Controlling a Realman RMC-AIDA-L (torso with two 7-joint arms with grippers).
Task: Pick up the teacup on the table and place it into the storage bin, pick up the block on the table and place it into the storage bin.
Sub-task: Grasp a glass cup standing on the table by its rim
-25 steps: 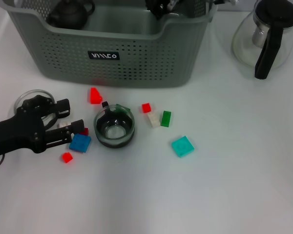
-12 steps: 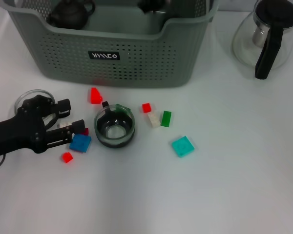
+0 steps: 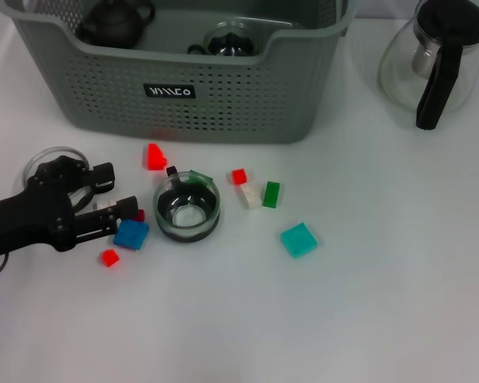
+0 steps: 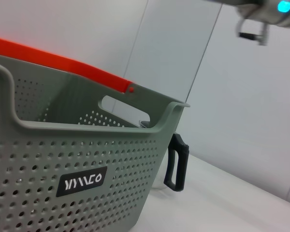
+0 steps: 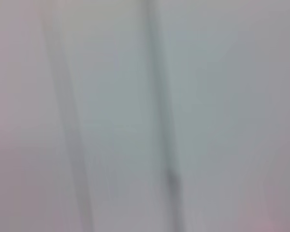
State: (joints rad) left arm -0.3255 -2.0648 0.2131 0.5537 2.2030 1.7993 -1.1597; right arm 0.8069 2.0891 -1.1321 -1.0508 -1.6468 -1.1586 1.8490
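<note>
Teacup (image 3: 188,209) sits among scattered blocks beside the open left hand (image 3: 113,199), below the storage bin (image 3: 223,96).

The right wrist view is blurred throughout; nothing can be made out. In the head view the storage bin (image 3: 184,80) is cut off by the top edge, as is the glass carafe (image 3: 435,56). The left gripper (image 3: 110,198) partly hides a small white block (image 3: 105,205).

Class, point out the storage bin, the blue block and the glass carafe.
storage bin (image 3: 223,96), head view, perforated front wall.
blue block (image 3: 131,234), head view, top face.
glass carafe (image 3: 399,68), head view, bare glass beside the black handle.
</note>
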